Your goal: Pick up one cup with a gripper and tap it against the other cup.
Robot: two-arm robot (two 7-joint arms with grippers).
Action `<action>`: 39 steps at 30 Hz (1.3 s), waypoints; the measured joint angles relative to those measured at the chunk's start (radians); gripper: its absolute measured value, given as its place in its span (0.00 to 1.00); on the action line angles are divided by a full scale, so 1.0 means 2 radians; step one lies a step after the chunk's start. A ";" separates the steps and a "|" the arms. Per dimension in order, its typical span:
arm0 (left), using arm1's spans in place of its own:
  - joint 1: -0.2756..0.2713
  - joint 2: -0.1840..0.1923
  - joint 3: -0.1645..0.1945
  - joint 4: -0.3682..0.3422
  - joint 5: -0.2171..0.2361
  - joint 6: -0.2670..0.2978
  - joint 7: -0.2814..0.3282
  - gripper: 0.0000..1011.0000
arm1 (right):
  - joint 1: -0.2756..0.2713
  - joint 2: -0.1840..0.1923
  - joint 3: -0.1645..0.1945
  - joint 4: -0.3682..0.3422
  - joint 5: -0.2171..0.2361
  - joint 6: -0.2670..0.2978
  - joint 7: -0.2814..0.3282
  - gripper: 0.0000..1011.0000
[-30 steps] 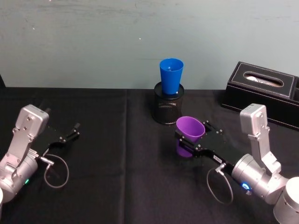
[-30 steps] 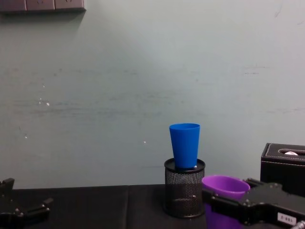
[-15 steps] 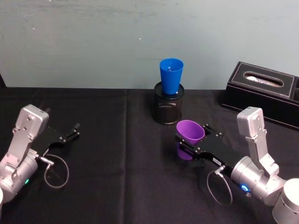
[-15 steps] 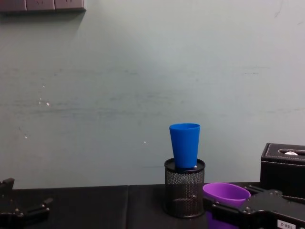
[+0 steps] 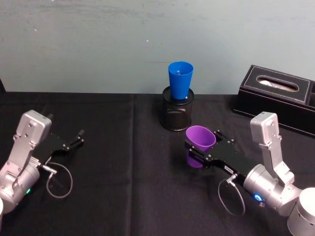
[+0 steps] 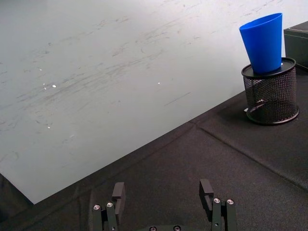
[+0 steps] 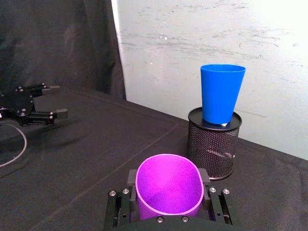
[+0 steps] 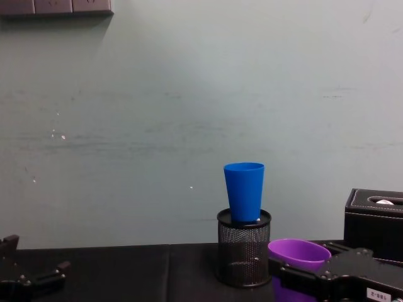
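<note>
Silver arms [image 5: 268, 142] with rounded wrists and looped grey cables [image 5: 63, 183] carry the black, silver-screwed left claw [image 6: 162, 188] and white-labelled right claw [image 5: 201, 140].

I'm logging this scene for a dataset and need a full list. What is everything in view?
cloth: 1, black, under everything
holder: 1, black mesh, back centre of the cloth
blue cup: 1, blue, upright on top of the holder
purple cup: 1, purple, in front of the holder, slightly right
box: 1, black, back right
wall: 1, pale grey-green, behind the cloth
left tool: 1, black, open, low at the left
right tool: 1, black, shut on the purple cup
</note>
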 joint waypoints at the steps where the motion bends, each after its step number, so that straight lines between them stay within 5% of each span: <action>1: 0.000 0.000 0.000 0.000 0.000 0.000 0.000 1.00 | 0.000 0.000 0.000 0.000 0.000 0.000 0.000 0.73; 39: 0.000 0.000 0.000 0.000 0.000 0.000 0.000 1.00 | 0.015 -0.019 -0.005 0.067 -0.018 -0.037 0.017 0.73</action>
